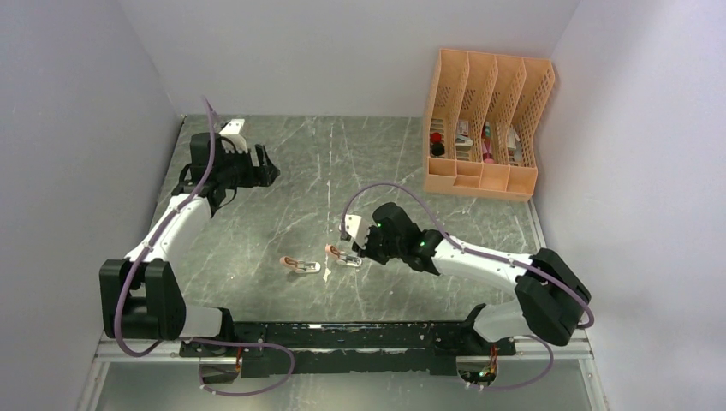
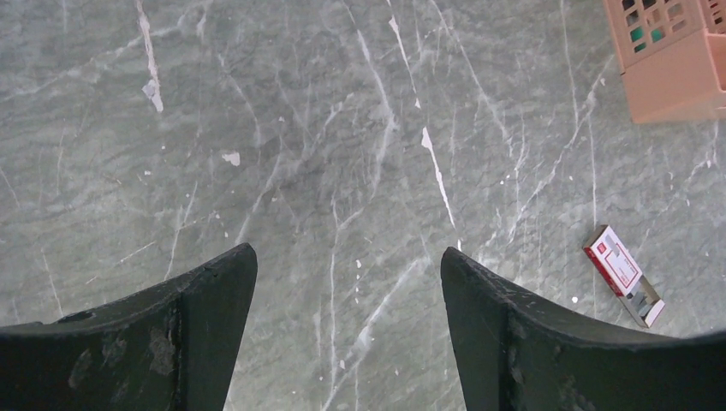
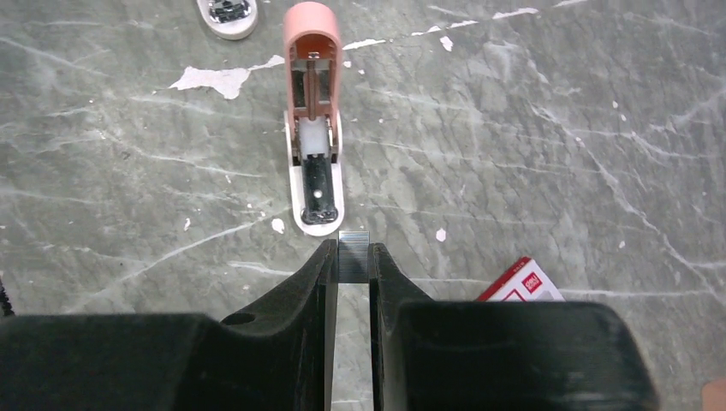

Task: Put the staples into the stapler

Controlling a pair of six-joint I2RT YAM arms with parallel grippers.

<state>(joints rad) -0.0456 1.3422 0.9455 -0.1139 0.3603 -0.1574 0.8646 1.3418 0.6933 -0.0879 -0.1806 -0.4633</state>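
Looks about halfway done. Pinching a short strip of staples (image 3: pixel 353 248) tight between the right fingers (image 3: pixel 322 276), just beside the near end of the pink stapler (image 3: pixel 313 128). Lying flat on the surface (image 3: pixel 531 128), top flipped back, ready for filling. Left to do: slide the strip into the stapler, then snap the top shut. Holding nothing with the left fingers (image 2: pixel 214 295), spread wide, well apart from it all. Red-and-white staple box (image 3: pixel 522 282) near the right fingers.

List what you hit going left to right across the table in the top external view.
left gripper → pink stapler → second pink stapler → orange desk organizer. Left out: the right gripper, shut on a staple strip, because it overlaps the second stapler.
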